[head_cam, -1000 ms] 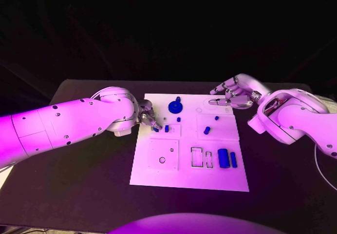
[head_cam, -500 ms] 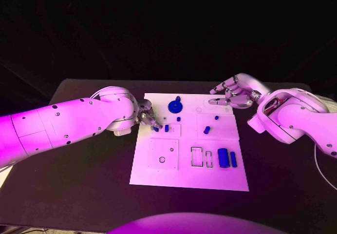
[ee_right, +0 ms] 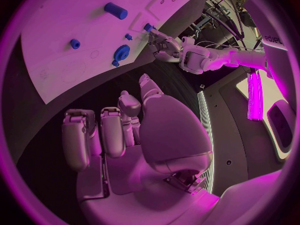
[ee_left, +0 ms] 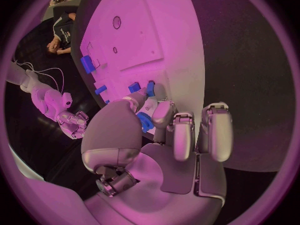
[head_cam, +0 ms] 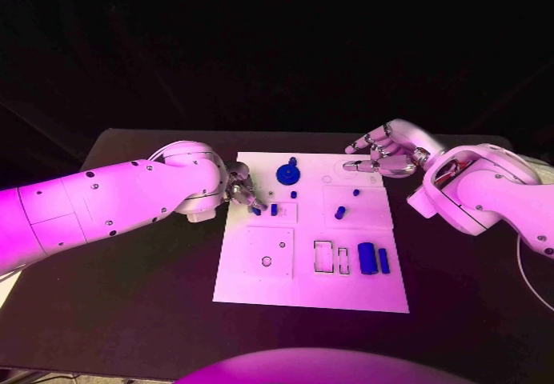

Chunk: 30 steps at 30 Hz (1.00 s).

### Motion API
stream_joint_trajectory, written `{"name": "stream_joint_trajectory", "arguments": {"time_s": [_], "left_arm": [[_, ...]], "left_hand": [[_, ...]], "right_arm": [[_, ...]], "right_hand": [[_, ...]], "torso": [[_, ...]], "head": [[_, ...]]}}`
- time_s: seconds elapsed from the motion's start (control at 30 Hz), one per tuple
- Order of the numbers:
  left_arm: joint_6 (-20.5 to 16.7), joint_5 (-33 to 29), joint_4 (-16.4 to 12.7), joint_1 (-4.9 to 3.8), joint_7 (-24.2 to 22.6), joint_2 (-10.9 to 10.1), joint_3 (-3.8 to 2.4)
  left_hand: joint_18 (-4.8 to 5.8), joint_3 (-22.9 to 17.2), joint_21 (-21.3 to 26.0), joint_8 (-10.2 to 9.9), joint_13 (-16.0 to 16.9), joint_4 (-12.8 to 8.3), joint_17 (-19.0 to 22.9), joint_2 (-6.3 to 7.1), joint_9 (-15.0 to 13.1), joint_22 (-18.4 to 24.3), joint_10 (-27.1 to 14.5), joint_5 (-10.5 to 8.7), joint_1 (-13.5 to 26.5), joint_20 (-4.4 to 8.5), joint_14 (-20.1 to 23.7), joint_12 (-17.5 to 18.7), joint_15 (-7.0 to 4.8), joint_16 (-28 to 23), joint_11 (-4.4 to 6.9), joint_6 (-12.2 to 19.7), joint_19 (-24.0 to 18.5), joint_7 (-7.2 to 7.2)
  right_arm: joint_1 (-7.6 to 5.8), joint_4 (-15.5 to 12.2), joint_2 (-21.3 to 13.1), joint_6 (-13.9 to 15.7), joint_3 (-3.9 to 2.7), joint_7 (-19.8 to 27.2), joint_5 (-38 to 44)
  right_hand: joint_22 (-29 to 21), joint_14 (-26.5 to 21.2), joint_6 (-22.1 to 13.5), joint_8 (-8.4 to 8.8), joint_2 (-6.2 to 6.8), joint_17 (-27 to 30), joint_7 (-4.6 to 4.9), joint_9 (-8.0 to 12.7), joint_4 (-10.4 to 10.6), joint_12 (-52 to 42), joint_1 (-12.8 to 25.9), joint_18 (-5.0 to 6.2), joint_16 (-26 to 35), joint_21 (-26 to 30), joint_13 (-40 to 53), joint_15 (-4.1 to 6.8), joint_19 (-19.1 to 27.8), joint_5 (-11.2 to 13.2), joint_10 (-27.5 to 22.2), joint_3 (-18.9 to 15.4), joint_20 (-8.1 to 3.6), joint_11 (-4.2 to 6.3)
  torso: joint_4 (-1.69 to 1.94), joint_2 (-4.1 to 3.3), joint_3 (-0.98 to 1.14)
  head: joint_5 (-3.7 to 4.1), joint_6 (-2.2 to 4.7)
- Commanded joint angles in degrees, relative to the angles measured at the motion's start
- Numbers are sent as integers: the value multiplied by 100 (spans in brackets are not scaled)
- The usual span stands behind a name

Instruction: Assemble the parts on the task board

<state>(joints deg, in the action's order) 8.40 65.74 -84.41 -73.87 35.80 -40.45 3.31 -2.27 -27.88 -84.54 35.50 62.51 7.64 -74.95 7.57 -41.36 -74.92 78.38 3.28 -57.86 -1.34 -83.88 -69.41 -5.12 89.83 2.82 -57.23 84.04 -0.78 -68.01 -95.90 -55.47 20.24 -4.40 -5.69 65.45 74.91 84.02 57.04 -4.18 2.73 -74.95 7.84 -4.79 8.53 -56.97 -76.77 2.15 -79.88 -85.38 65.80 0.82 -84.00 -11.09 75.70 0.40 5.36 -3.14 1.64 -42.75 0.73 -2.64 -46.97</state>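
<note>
A robotics lab: black table, white task board, hanging cables.

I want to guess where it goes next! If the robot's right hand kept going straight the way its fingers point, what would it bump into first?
Probably the task board. The right hand hovers at its far right corner, fingers aimed across the far edge towards the big round blue part. How high the hand is can't be judged, so it might pass above.

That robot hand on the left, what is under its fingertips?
The left robot hand pinches a small blue part over the white task board, beside two blue pegs. Its fingers cover the board directly beneath, so any slot there is hidden.
</note>
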Motion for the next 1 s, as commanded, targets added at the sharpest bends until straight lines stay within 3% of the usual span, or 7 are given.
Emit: {"name": "stream_joint_trajectory", "arguments": {"time_s": [0.03, 0.47, 1.0], "left_arm": [[207, -43, 2, 45, 80, 12, 35], [92, -43, -7, 45, 81, 21, 34], [18, -43, -35, 45, 88, 18, 24]], "left_hand": [[58, 47, -28, -12, 9, -1, -1505, 10, 4, -889, 34, 13, 60, 42, -612, -20, -43, 17, 4, -34, 263, 8], [69, 306, -59, 6, 37, 115, -1505, 8, 16, -933, 79, 13, 211, 46, -612, -41, -48, 17, 14, -101, 287, 20], [75, 355, -78, 15, 60, 132, -1505, 1, 14, -957, 96, 14, 225, 47, -612, -59, -50, 17, 18, -119, 300, 27]], "right_arm": [[4, -6, 1, -75, 0, 11, 23], [4, 1, 9, -78, 0, 17, 23], [4, 9, 14, -83, 0, 20, 23]], "right_hand": [[582, 306, 15, 24, -24, -143, 21, -8, 7, 20, 20, 14, 27, 29, -5, 40, 32, -35, -36, -27, -25, 14], [578, 304, 14, 25, -22, -138, 21, -8, 6, 24, 16, 15, 32, 32, -9, 40, 34, -36, -39, -34, -26, 15], [574, 304, 14, 25, -24, -138, 21, -8, 9, 21, 16, 16, 33, 35, -6, 40, 37, -36, -37, -38, -26, 15]], "torso": [[0, 2, 3], [1, 1, 0], [-2, -1, 2]], "head": [[1, -5], [-5, -9], [-10, -19]]}}
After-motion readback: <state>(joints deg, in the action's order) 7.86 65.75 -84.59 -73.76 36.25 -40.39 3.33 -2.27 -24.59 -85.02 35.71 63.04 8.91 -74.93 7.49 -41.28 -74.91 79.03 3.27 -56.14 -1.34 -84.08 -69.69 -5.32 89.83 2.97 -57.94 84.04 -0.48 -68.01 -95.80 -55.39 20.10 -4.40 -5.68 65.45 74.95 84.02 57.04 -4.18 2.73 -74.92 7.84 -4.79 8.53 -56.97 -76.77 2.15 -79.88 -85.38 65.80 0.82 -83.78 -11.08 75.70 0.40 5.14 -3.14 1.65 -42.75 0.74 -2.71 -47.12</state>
